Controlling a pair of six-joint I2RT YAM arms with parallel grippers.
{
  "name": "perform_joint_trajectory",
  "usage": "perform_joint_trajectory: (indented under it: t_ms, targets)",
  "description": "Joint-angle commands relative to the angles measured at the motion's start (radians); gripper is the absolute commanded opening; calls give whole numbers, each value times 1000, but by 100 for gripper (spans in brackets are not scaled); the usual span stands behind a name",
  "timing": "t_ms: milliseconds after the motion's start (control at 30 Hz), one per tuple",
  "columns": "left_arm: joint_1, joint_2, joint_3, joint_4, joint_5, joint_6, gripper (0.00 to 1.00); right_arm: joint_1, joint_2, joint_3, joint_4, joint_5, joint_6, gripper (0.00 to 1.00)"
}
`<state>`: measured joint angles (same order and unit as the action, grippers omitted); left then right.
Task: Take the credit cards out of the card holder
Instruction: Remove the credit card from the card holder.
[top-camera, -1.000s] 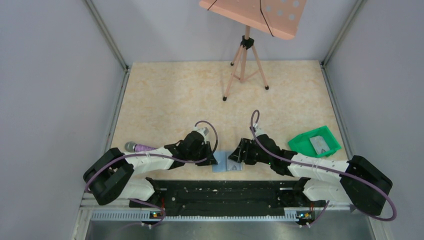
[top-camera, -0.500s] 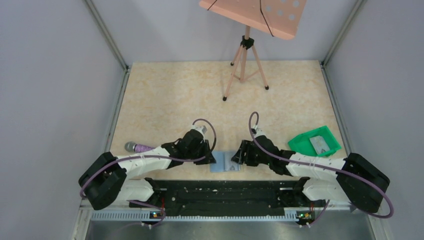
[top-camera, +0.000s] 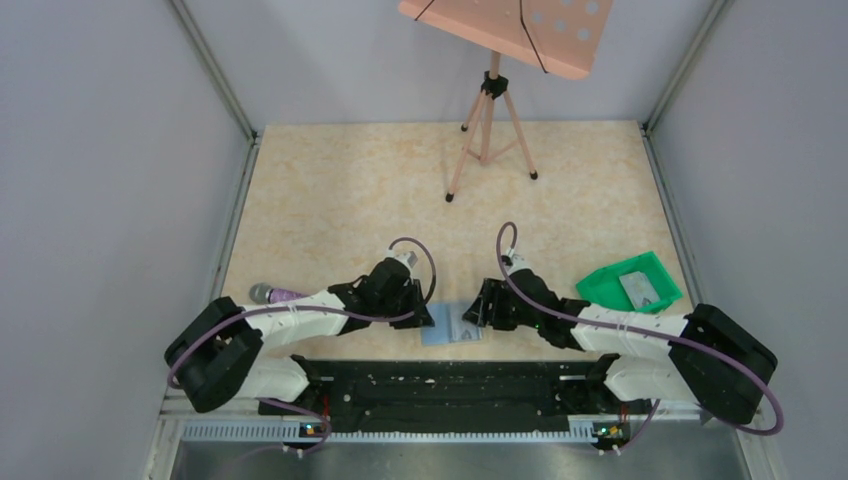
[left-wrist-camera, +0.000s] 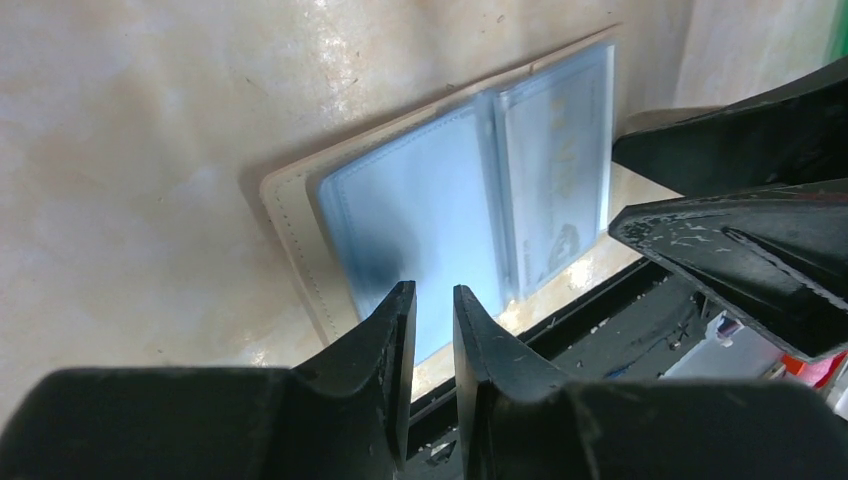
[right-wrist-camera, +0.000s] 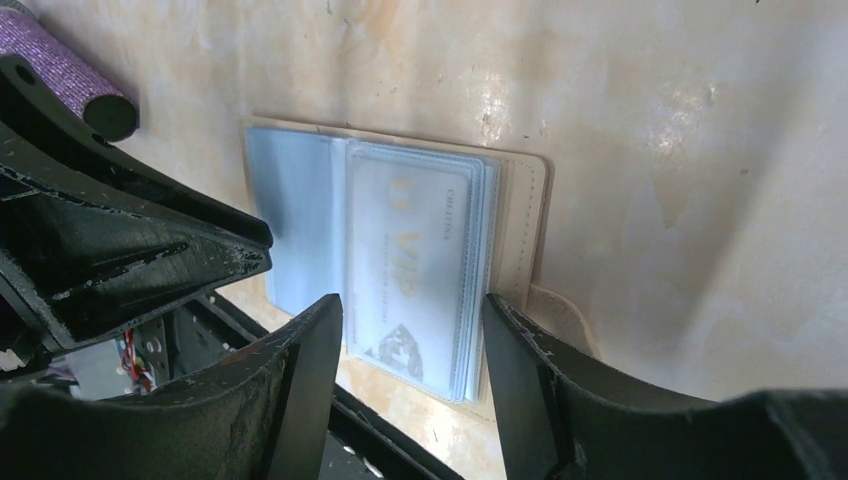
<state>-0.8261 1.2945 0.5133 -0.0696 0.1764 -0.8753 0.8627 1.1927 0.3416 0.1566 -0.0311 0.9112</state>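
The card holder (top-camera: 452, 326) lies open near the table's front edge, its two light-blue panels up and its beige rim showing. In the left wrist view (left-wrist-camera: 440, 200) my left gripper (left-wrist-camera: 434, 292) hangs over its left panel, jaws almost together with nothing between them. In the right wrist view my right gripper (right-wrist-camera: 413, 305) is open and straddles the right panel. A pale credit card (right-wrist-camera: 410, 250) printed "VIP" sits there in the clear sleeves. Another grey card (top-camera: 643, 289) lies in the green tray (top-camera: 598, 284).
A purple microphone (top-camera: 280, 295) lies left of the left gripper and also shows in the right wrist view (right-wrist-camera: 55, 65). A pink music stand on a tripod (top-camera: 488, 120) stands at the back. The black base rail (top-camera: 450, 380) runs just in front of the wallet's near edge.
The wallet and the right gripper have shifted slightly to the left. Both grippers stay at the wallet, and nothing was taken hold of or let go.
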Motion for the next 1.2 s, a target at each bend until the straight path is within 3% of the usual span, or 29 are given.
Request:
perform_joint_trajectory:
  t_ms: [0,300,1167]
  targets:
    - [-2,21,-10,45,4,17,26,-17,15,43,-57,26,-57,55]
    - [-3,32,-20,54,24,6,25,-16,-10,129,-136,13,-81,53]
    - [-11,2,-72,102,20,-17,25,-14,81,60,21,-63,-4,51]
